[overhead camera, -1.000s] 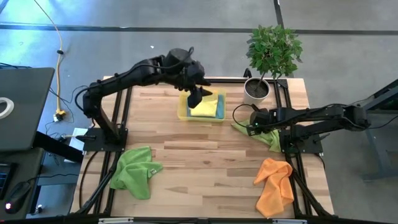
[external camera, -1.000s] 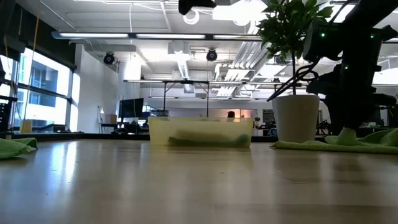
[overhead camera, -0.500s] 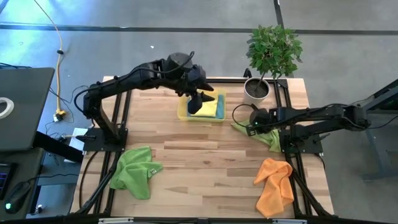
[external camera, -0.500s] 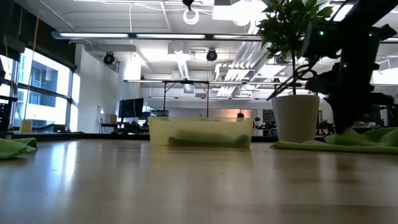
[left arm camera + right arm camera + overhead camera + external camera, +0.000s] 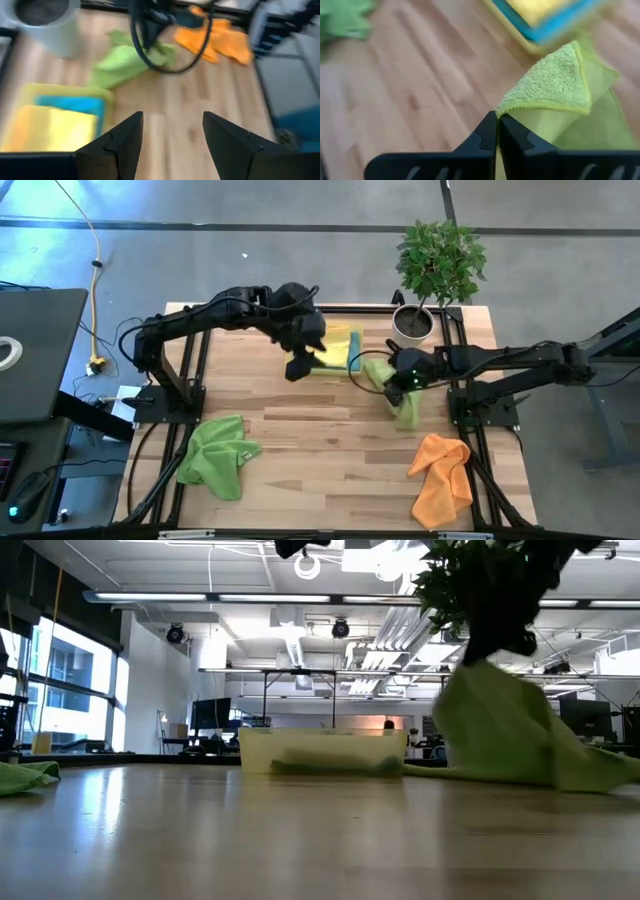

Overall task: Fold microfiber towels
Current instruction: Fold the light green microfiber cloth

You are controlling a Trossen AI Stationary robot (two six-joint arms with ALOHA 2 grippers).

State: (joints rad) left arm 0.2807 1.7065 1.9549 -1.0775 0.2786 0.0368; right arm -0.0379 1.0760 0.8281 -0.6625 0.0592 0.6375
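orange towel (image 5: 215,35) blurred, plant (image 5: 490,590) top cropped

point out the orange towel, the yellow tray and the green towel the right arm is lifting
orange towel (image 5: 441,476), high view, middle of the crumpled cloth
yellow tray (image 5: 322,751), low view, its front wall
green towel (image 5: 555,82), right wrist view, the folded corner above the right gripper (image 5: 497,120)

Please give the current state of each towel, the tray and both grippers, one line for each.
right gripper: shut on green towel
green towel: lifted, hanging
left gripper: open, empty, near tray
second green towel: crumpled, unfolded
orange towel: crumpled, unfolded
yellow towel: folded in tray
blue towel: under yellow towel
tray: holding two towels
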